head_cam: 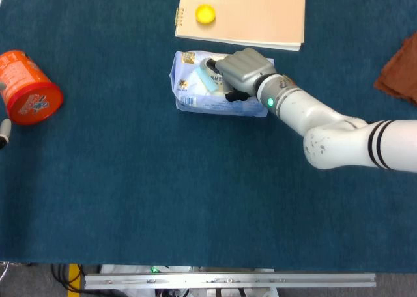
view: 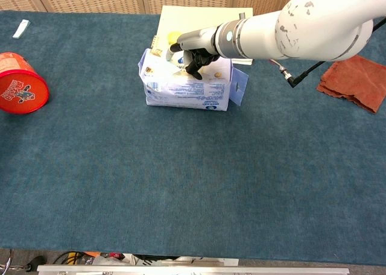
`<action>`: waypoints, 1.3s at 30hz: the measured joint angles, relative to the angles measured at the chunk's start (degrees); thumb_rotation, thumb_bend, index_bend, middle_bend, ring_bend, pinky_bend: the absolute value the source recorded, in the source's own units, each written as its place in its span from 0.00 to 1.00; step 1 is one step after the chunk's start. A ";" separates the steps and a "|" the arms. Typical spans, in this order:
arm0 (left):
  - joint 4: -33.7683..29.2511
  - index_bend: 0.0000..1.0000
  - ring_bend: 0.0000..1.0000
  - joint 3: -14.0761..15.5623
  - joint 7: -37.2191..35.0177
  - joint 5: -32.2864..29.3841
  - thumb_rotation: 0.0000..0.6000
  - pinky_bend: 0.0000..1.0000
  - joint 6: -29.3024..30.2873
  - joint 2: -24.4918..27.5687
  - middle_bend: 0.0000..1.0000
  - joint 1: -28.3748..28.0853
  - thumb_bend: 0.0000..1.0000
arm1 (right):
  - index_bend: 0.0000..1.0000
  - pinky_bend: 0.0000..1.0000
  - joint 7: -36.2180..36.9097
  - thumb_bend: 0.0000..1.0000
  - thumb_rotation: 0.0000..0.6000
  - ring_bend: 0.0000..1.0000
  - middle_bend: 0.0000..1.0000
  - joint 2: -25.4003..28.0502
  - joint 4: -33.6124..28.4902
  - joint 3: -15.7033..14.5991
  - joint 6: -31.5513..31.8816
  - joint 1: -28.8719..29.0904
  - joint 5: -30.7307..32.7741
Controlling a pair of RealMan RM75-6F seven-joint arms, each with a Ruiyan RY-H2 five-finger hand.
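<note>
Right robot hand (head_cam: 242, 70) sits on top of the white-and-blue soft plastic pack of wipes (head_cam: 195, 96), fingers curled down onto its upper face around the pale flap near the middle. Looks like it's pinching or pressing at that flap; can't tell from either view whether the flap is actually caught between thumb and finger.

Pack lies on the blue felt-covered table (head_cam: 130, 193), just at 6 o'clock from the tan spiral-bound notebook (head_cam: 260, 17) with the small yellow ball (head_cam: 205, 14) on it. Pack's long axis runs 9-to-3 in the head view. The arm comes in from about 4 o'clock, so the hand crosses the pack's right half and the fingertips end near centre, pointing toward 10 o'clock.

Chest view agrees: hand (view: 196, 49) over the pack (view: 187, 88), palm down, contact on the top surface only, sides untouched.

Left robot hand is barely visible: just a tip at the left edge (head_cam: 3, 133), next to the orange cylindrical canister (head_cam: 27, 88) lying on its side, well apart from the pack. Right hand is clearly the nearer one. Rust-brown cloth (head_cam: 399, 69) at 3 o'clock, far side.
</note>
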 measured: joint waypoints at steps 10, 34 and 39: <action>0.10 0.25 0.53 -0.10 -0.39 0.45 1.00 0.65 0.17 -0.05 0.50 0.04 0.36 | 0.12 1.00 0.55 1.00 0.84 1.00 1.00 1.88 -3.25 1.00 1.29 -0.52 -1.92; -0.33 0.25 0.53 -0.23 -1.02 0.82 1.00 0.65 1.29 0.67 0.50 0.90 0.36 | 0.12 1.00 1.50 1.00 0.84 1.00 1.00 5.34 -7.63 1.90 4.17 -1.79 -4.75; 0.24 0.25 0.53 -0.43 -1.51 1.03 1.00 0.65 1.32 0.28 0.50 0.77 0.36 | 0.11 1.00 1.96 1.00 0.84 1.00 1.00 11.83 -16.15 1.44 10.53 -6.72 -10.92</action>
